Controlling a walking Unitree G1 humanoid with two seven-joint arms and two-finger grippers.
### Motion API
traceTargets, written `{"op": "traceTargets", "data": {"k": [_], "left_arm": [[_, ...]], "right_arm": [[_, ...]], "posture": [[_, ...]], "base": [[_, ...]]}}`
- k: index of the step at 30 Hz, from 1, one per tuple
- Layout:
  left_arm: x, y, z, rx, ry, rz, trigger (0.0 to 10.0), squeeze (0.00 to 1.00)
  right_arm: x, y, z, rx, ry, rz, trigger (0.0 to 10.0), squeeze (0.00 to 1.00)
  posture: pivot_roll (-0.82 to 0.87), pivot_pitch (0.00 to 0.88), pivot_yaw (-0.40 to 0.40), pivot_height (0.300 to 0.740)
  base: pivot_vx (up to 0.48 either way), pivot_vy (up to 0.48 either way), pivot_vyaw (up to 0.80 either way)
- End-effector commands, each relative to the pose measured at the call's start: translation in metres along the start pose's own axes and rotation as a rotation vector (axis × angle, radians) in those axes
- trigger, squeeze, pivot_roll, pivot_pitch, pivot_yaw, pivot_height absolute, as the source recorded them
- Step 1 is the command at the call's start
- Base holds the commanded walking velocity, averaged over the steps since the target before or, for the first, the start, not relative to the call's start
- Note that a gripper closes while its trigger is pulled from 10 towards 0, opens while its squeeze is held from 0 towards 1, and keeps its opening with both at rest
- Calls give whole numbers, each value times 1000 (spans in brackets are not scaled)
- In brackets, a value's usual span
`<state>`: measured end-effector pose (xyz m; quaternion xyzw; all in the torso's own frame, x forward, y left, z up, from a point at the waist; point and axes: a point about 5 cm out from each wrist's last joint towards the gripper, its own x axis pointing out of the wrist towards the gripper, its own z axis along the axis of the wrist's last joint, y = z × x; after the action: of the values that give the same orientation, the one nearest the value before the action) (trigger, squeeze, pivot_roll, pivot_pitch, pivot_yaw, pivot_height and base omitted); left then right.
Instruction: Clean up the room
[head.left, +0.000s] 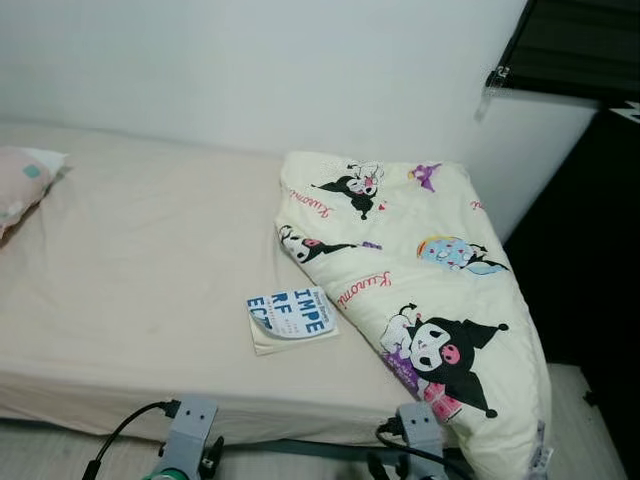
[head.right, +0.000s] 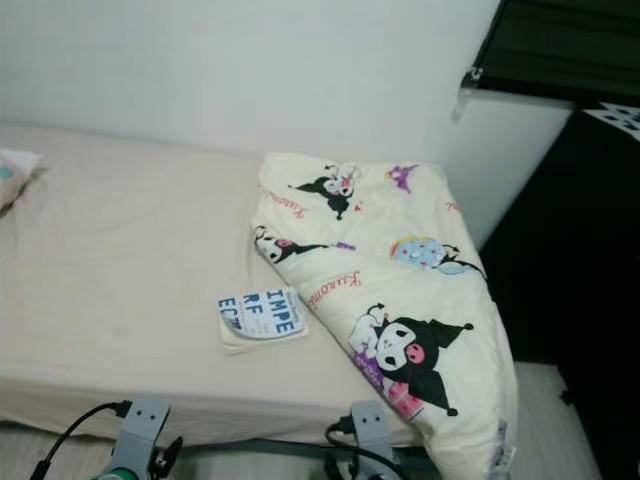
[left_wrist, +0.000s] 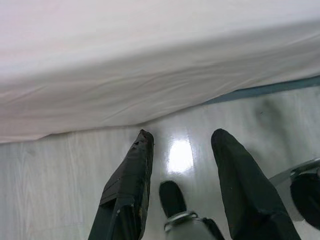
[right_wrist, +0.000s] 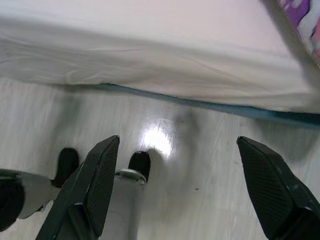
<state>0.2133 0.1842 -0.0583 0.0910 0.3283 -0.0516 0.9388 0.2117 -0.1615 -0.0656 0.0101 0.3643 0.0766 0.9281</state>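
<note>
A cream quilt (head.left: 420, 290) printed with black-and-pink cartoon characters lies bunched and folded over on the right-hand end of the bed (head.left: 130, 270), its upper corner near the white wall (head.left: 260, 70) and its lower end draped over the bed's front edge toward the floor. Just beside the quilt's left edge, on the bare beige sheet, rests a small book with bold blue lettering on its white cover; it looks to touch or nearly touch the quilt's fold. At the far left of the bed a pink pillow (head.left: 22, 185) peeks into the head views. To the right of the bed stands dark furniture (head.left: 590, 250), with a dark panel higher up by the wall. Both arms hang low in front of the bed, their grey wrist mounts and black cables at the bottom of the head views. The left end effector (left_wrist: 182, 150) points down at the glossy pale floor (left_wrist: 60, 175) just short of the sheet's hanging edge, its two black fingers spread apart and empty. The right end effector (right_wrist: 190, 160) hovers likewise over the floor by the bed's edge, fingers set wide with nothing between them.
</note>
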Motion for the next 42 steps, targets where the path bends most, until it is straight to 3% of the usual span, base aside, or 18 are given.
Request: {"op": "traceTargets", "data": {"k": [1,14,19,21,22,24,25,26,28,31,33,36,42], "left_arm": [[-3,-1,-10,-12,29,-4,10000,0],[-4,-1,-11,-18,36,4,10000,0],[-3,3,-6,-13,4,26,10000,0],[0,11,15,35,-96,40,10000,0],[0,11,15,35,-96,40,10000,0],[5,20,66,80,-303,47,10000,0],[5,22,84,90,-372,49,10000,0],[5,22,84,90,-372,49,10000,0],[4,22,131,97,-529,41,10000,0],[2,20,147,98,-576,36,10000,0],[0,14,173,96,-652,23,10000,0],[-1,10,183,89,-675,16,10000,0],[0,0,175,66,-638,-1,10000,0]], "right_arm": [[-1,4,-7,8,24,7,10000,0],[-2,3,-9,5,28,6,10000,0],[0,4,0,-24,-24,13,10000,0],[4,8,26,-23,-144,27,10000,0],[4,8,26,-23,-144,27,10000,0],[9,16,81,-5,-372,48,10000,0],[9,20,99,2,-445,55,10000,0],[9,20,99,2,-445,55,10000,0],[7,30,139,-10,-581,70,10000,0],[5,34,150,-21,-619,74,10000,0],[3,43,167,-30,-674,87,10000,0],[2,47,171,-29,-691,93,10000,0],[2,49,153,-29,-659,109,10000,0]], "posture": [[41,3,-33,740],[40,7,-34,740],[41,13,-34,740],[41,20,-34,740],[41,20,-34,740],[36,24,-33,740],[35,27,-32,740],[35,27,-32,740],[34,26,-30,740],[34,26,-29,740],[35,25,-28,740],[35,25,-25,740],[27,27,-20,740]], "base": [[0,0,0],[0,286,0],[0,0,0],[0,0,0],[0,0,0],[0,0,0],[0,0,0],[0,0,0],[0,0,0],[0,0,0],[0,0,0],[0,0,0],[0,-289,0]]}}
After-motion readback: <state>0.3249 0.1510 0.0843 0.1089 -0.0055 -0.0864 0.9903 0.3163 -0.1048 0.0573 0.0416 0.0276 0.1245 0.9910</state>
